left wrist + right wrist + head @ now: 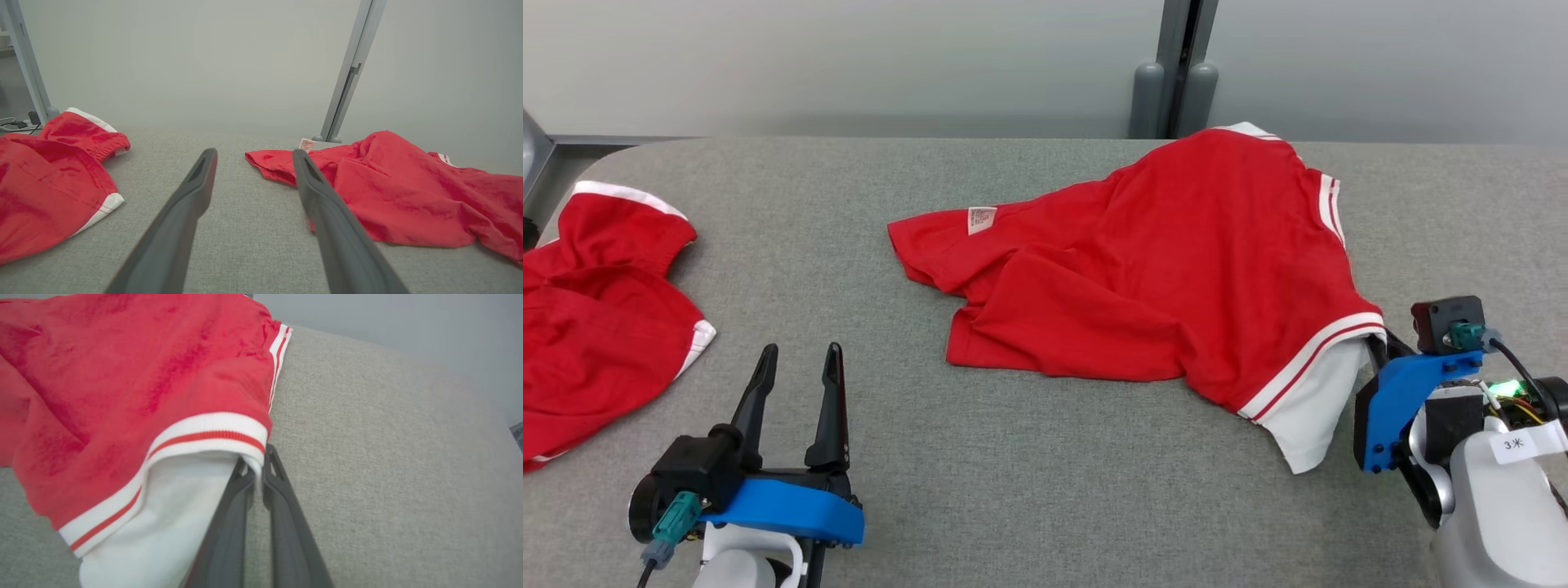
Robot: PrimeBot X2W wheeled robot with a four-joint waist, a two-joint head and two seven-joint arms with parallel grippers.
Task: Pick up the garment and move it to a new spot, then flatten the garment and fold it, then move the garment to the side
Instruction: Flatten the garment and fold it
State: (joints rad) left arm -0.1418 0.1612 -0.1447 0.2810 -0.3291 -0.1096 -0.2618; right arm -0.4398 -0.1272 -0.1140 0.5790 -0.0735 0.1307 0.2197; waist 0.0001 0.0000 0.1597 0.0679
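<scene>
Grey padded surface [1013,490], pale wall [849,65] behind. Red garment [1176,269] lies crumpled right of centre, and the right end effector [256,467] is clamped on its white-striped edge, likely anchoring for the lift. Left end effector [796,363] hovers spread apart, holding nothing.

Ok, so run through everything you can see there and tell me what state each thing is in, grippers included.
Middle garment: crumpled, unfolded, lying on the table.
Left garment: bunched up near the table's left edge, nothing touching it.
Right gripper: shut on the middle garment's white striped edge.
Left gripper: open, holding nothing, above bare table.
</scene>
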